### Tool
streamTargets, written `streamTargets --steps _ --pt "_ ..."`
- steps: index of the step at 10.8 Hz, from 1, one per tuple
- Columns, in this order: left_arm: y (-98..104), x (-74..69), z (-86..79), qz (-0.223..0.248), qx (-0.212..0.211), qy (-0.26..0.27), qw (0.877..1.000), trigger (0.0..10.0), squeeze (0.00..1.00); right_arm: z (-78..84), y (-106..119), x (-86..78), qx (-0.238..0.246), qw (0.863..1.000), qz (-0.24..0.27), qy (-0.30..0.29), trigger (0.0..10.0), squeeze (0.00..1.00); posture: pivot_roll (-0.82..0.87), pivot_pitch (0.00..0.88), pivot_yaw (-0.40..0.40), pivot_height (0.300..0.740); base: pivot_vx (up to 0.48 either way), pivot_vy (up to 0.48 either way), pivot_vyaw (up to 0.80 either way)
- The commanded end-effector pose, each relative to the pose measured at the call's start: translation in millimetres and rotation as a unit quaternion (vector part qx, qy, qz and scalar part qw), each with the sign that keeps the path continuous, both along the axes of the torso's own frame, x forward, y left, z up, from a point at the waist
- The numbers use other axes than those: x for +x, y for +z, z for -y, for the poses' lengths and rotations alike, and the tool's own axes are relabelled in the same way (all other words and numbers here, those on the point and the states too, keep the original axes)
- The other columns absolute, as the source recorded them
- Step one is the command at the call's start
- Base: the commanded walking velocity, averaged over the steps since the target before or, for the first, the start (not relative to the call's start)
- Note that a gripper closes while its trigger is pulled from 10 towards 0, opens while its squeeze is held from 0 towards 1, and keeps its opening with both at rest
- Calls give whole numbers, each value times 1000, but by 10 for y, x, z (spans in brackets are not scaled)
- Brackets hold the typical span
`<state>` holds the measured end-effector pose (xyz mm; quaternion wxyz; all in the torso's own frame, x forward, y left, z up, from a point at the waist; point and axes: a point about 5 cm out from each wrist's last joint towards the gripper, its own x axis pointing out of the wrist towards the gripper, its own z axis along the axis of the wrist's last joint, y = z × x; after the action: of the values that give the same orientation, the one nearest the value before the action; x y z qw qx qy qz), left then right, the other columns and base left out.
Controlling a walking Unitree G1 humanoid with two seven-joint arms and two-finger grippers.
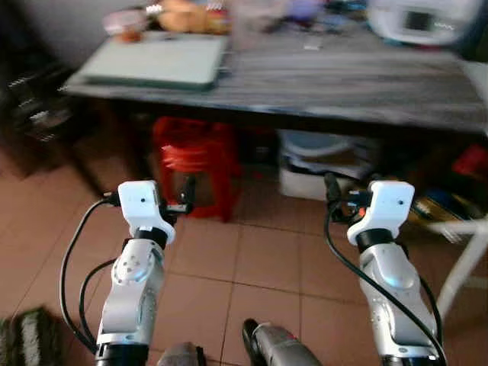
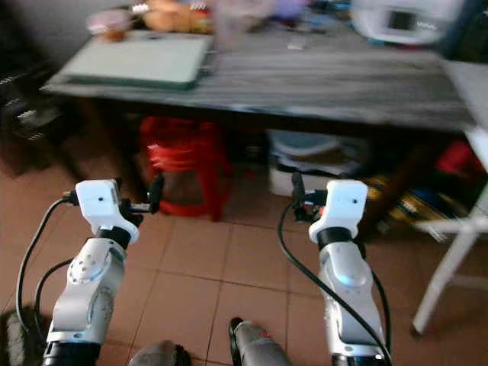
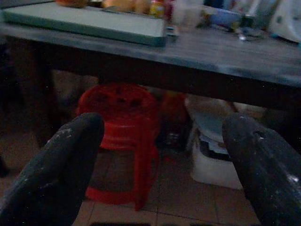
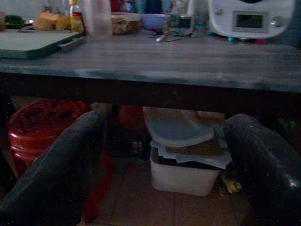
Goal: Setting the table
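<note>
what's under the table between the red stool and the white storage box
Mostly dark shadowed floor between the red stool and white box; the left wrist view hints at small dim items there, too dark to identify.

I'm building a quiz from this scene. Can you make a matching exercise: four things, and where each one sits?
Things:
1. stool
2. tray
3. white appliance
4. tub

Places:
a. under the table, robot's right
b. tabletop, robot's left end
c. under the table, robot's left
d. tabletop, far right corner

Pairs: 1-c, 2-b, 3-d, 4-a
</note>
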<state>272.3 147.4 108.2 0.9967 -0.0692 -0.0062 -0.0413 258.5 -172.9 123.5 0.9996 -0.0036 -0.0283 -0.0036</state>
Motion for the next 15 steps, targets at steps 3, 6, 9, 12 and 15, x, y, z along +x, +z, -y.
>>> streamTargets --steps 3,6,9,12,15 --pt "132 70 -31 22 8 0 1000 10000 0 -10 98 41 -6 1000 20 8 10000 0 -78 133 40 740 0 -431 0" --pt "127 -36 -56 18 12 0 1000 10000 0 -14 80 -12 -7 1000 15 10 10000 0 -70 161 33 740 0 -446 0" --pt "136 -74 -30 15 12 -4 1000 10000 0 -9 87 -17 -9 1000 12 12 10000 0 -73 169 28 740 0 -444 -533" --pt "121 -88 -1 12 10 -10 1000 10000 0 14 93 -51 -13 1000 10 14 10000 0 -83 174 17 740 0 -399 -677" --pt "102 -117 24 7 9 -9 1000 10000 0 -11 107 -47 -14 1000 10 24 10000 0 -79 178 13 740 0 -360 0"
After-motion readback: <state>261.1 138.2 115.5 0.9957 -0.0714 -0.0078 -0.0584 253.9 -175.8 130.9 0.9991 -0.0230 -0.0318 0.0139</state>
